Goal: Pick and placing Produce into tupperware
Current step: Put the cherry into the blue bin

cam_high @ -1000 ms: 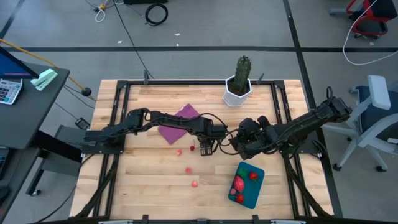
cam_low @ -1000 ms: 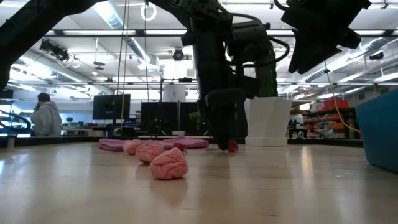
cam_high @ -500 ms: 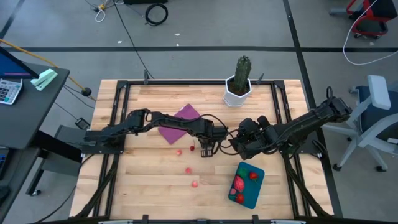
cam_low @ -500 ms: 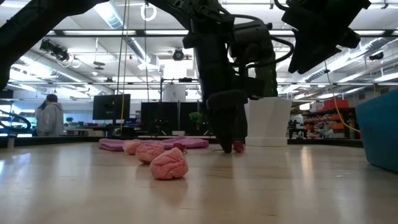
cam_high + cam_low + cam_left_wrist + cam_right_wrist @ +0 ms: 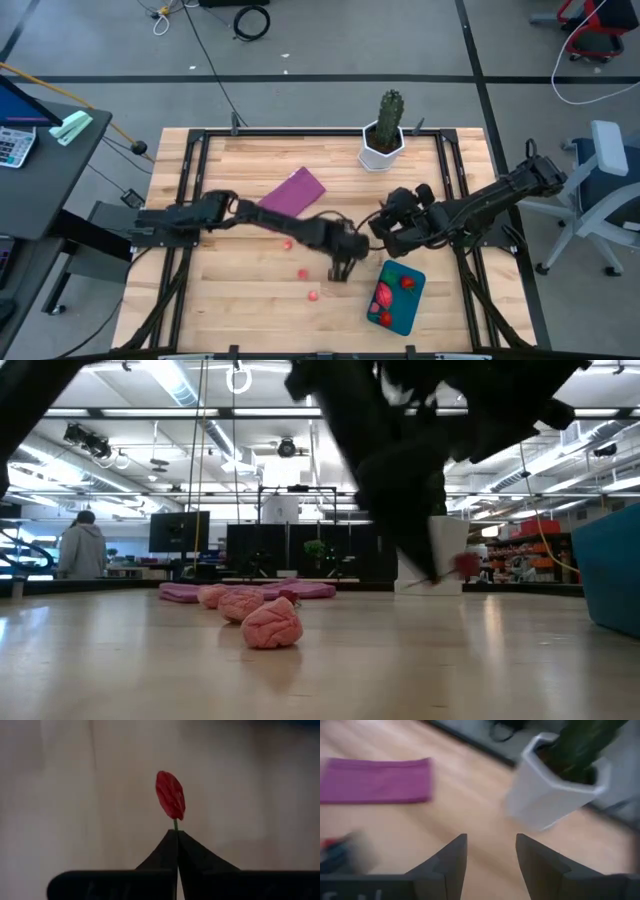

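My left gripper (image 5: 338,272) hangs just left of the teal tupperware (image 5: 397,297), shut on a small red produce piece (image 5: 170,795) with a green stem. The tupperware holds several red and pink pieces. Three pink-red pieces (image 5: 287,244) (image 5: 303,272) (image 5: 314,295) lie on the wood to the left of the gripper. In the low view they show as pink lumps (image 5: 272,624). My right gripper (image 5: 383,232) waits open above the table behind the tupperware, with nothing between its fingers (image 5: 452,855). My left gripper pinches the red piece's thin green stem (image 5: 175,824) between its two fingertips, only at their free ends. The red body sticks out beyond the tips. The piece (image 5: 465,563) is lifted clear of the table.
A purple flat rectangle (image 5: 292,190) lies at the middle left. A tall cactus in a white pot (image 5: 385,130) stands at the far edge. A black frame runs around the wooden top. A person (image 5: 80,550) stands in the room beyond.
My left gripper has shut on the red piece's stem, lifted the piece clear of the table and carried it toward the near edge and right, toward the tupperware. The three pink pieces have stayed where they were.
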### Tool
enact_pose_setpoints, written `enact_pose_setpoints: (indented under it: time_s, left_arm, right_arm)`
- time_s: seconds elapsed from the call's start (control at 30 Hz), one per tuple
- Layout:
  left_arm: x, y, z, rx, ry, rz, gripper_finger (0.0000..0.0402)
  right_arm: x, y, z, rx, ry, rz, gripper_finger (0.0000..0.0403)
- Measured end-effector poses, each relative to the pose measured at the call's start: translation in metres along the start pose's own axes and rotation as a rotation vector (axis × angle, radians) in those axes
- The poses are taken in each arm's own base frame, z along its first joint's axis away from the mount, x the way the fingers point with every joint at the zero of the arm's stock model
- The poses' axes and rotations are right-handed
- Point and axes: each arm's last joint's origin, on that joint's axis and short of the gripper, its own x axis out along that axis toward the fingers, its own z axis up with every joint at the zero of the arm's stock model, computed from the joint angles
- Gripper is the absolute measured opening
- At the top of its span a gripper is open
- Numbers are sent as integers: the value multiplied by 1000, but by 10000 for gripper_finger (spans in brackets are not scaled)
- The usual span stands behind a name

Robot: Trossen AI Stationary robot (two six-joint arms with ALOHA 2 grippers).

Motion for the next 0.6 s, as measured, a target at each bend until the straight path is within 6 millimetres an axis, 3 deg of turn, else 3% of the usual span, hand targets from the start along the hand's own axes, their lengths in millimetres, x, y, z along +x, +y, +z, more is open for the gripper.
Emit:
enact_pose_setpoints:
  time_s: [0.13, 0.23, 0.37, 0.6]
  left_arm:
    - [-10, -45, 11, 135, -121, -58, 3]
    - [-13, -68, 12, 201, -163, -81, 2]
    - [-17, -79, 17, 223, -236, -81, 2]
    - [-22, -82, 33, 227, -415, -82, 1]
  right_arm:
    - [-1, -8, 0, -80, -14, -43, 177]
    - [-6, -25, 10, -107, 35, -66, 177]
    - [-27, -48, 31, -7, 129, 52, 177]
    - [-62, -97, 59, 141, 106, 261, 177]
